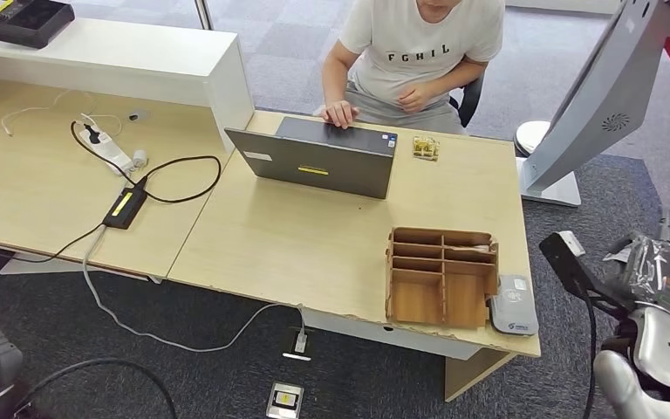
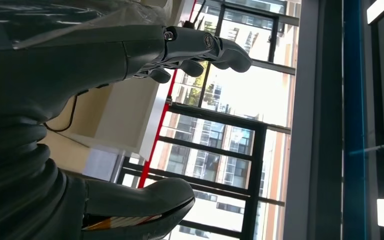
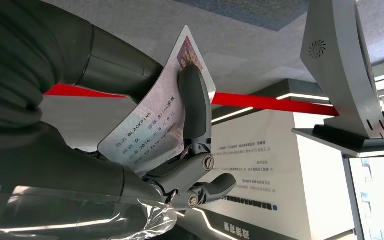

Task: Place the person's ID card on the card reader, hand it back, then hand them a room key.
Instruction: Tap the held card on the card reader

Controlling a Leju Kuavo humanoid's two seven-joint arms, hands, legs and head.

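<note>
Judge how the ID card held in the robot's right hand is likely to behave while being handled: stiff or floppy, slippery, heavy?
The ID card looks thin and visibly bowed where the right hand pinches it, so probably a little flexible. Its glossy printed face suggests it could slip between the fingers. It is probably very light.

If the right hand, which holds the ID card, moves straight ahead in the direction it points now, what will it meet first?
Probably nothing close. In the right wrist view the right hand pinches the ID card, and beyond it I see open room. The grey stand lies to one side, so it looks clear, though depth is uncertain.
</note>
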